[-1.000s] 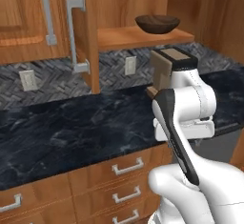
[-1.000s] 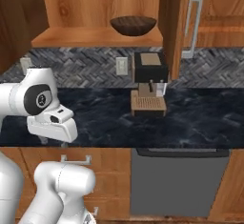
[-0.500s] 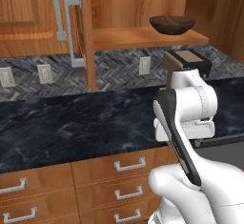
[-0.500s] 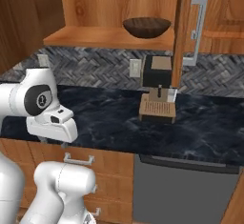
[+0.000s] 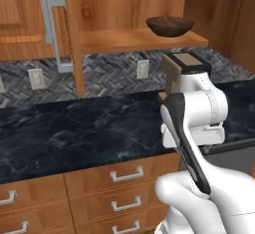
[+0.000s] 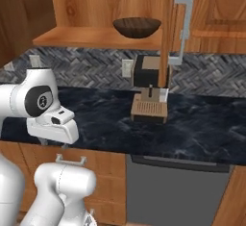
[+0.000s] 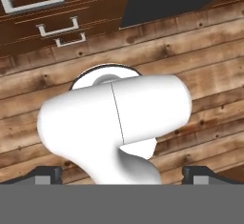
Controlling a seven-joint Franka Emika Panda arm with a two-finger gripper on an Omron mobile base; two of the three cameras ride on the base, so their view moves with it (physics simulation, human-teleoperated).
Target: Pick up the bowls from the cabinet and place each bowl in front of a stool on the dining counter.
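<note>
A dark brown wood-grained bowl sits upright on the wooden shelf of the open cabinet, above and behind the arm. The cabinet's door stands swung out, with its grey bar handle showing. My gripper hangs low in front of the counter and points down at the wooden floor, far below the bowl. It is open, its fingertips wide apart with nothing between them. The stool and the dining counter are out of view.
A brown and black coffee machine stands on the black marble wall counter under the shelf. Drawer units and a dark appliance front lie below the counter. Wall sockets dot the herringbone backsplash.
The whole picture has shifted sideways and back as the base moves, and the cabinet now looks a little nearer. The arm keeps its folded pose and the gripper stays open.
</note>
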